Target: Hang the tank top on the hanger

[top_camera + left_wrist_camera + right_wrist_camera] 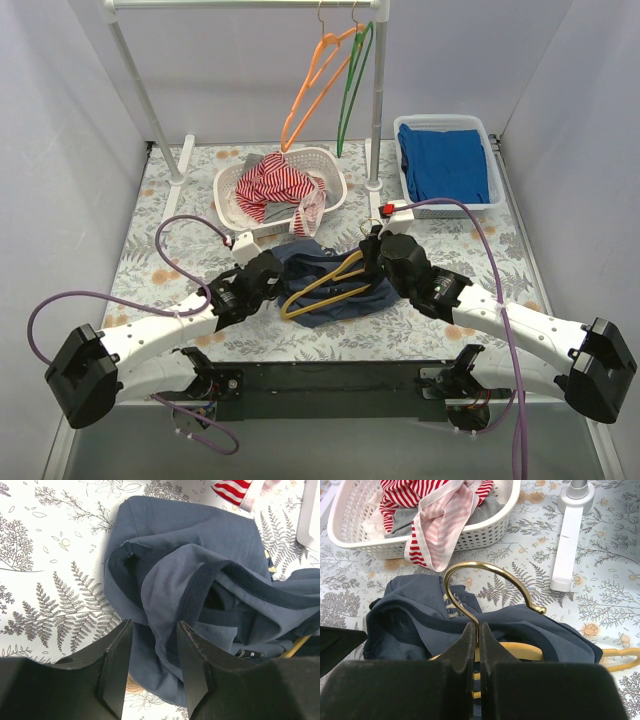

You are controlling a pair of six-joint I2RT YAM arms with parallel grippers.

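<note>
The navy tank top (320, 285) lies crumpled at the middle of the table, and the yellow hanger (330, 290) lies on and partly inside it. My right gripper (476, 626) is shut on the stem of the hanger's metal hook (490, 570); in the top view it is at the garment's right edge (372, 250). My left gripper (152, 625) is open, its jaws astride a fold of the tank top (200, 580) at the garment's left side; in the top view it is here (272, 272). Part of the hanger is hidden under fabric.
A white basket (232, 200) with a red-and-white striped garment (275, 185) stands behind the tank top. Another basket (492, 150) with blue cloth is at the back right. Orange (310, 90) and green (352, 85) hangers hang on a white rack (378, 120).
</note>
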